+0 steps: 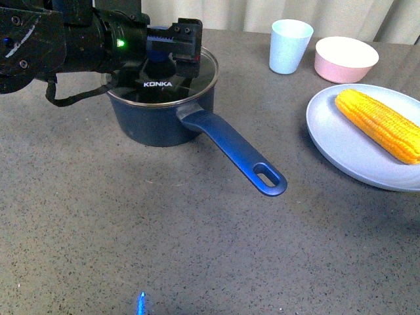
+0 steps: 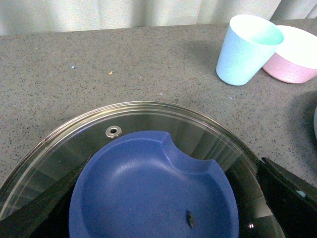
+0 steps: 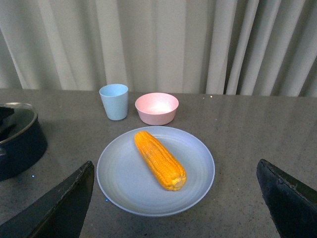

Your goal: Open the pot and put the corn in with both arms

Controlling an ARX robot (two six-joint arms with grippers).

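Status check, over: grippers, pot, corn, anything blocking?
Left gripper open, straddling knob of lid, lid on pot. Right gripper open well back from corn on plate. Nothing between plate and pot.

left arm [image 1: 59, 36] matte black — green light [image 1: 121, 44], looped black cable [image 1: 73, 99], round screws [image 1: 23, 63], blue lid knob between the fingers.

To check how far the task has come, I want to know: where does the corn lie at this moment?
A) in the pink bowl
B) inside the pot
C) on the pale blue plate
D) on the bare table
C: the corn lies on the plate, while the pot has its glass lid on.
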